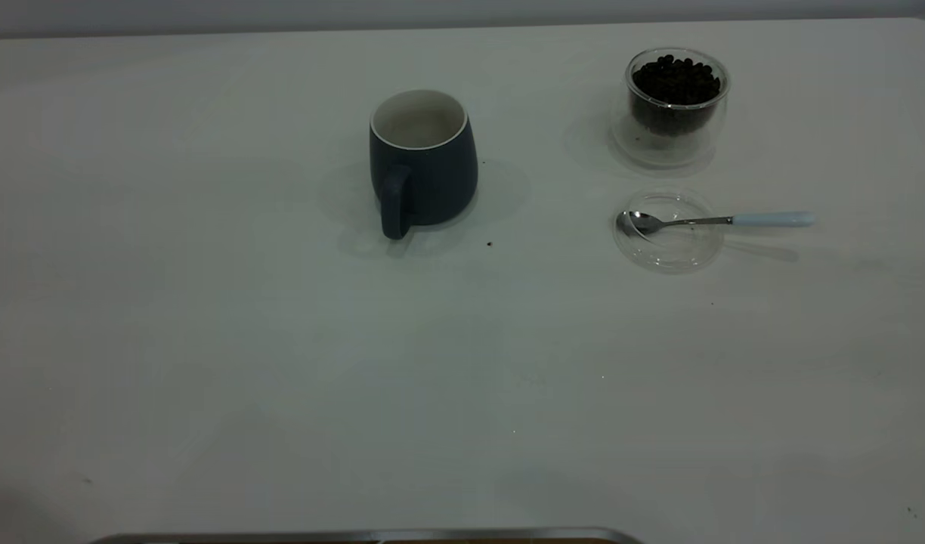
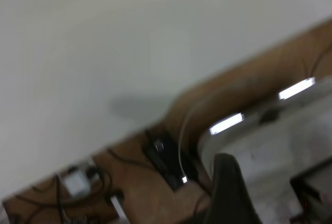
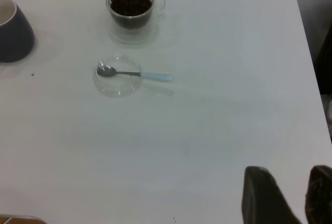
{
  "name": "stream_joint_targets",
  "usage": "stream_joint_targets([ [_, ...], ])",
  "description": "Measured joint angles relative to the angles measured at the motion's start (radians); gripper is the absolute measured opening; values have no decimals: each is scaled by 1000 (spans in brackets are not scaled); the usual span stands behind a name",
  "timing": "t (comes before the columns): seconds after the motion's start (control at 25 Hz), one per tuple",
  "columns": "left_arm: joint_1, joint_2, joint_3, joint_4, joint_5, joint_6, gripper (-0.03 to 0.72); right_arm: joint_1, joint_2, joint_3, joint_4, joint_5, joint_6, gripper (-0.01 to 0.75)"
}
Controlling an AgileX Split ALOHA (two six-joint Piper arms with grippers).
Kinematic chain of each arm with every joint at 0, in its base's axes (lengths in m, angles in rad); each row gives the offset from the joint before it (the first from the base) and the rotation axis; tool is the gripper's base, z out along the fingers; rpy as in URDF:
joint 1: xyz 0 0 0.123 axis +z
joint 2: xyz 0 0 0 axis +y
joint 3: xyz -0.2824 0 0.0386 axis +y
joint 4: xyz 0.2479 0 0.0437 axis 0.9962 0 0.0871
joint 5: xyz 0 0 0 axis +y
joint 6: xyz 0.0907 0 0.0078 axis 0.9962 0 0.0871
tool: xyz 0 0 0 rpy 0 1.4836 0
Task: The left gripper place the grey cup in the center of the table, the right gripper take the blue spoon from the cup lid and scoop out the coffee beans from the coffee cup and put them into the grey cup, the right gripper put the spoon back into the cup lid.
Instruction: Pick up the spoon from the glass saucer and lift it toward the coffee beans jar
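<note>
Mug: the grey cup (image 1: 423, 162) stands upright near the middle of the bench (image 1: 205, 340), handle turned toward the near edge, white inside showing nothing in it.
Glass cup: the coffee cup (image 1: 675, 106) stands upright at the far right, well apart from the mug.
Beans: the coffee beans (image 1: 675, 81) fill the glass cup almost to its rim.
Lid: the cup lid (image 1: 668, 230) lies flat just in front of the glass cup.
Spoon: the blue spoon (image 1: 716, 221) rests with its metal bowl in the lid, its pale handle reaching out to the right past the lid's rim.
Right gripper (image 3: 290, 195): above bare bench near the right edge, well apart from the spoon; fingers (image 3: 262, 193) slightly parted, gripping nothing.
Left gripper: only one dark part shows, past the bench edge over a floor with cables; its fingers are wide open.
</note>
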Motion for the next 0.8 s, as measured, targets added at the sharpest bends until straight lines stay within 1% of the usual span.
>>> stream_joint_targets([
  [0.12, 0, -96, 111, -2, -6, 0, 555, 0, 0, 0, 0, 0, 0, 240],
  [0.28, 0, -224, 195, -5, -34, 18, 555, 0, 0, 0, 0, 0, 0, 240],
  [0.56, 0, -383, 229, -5, -44, 36, 555, 0, 0, 0, 0, 0, 0, 240],
  [0.8, 0, -451, 229, -5, -45, 36, 555, 0, 0, 0, 0, 0, 0, 240],
])
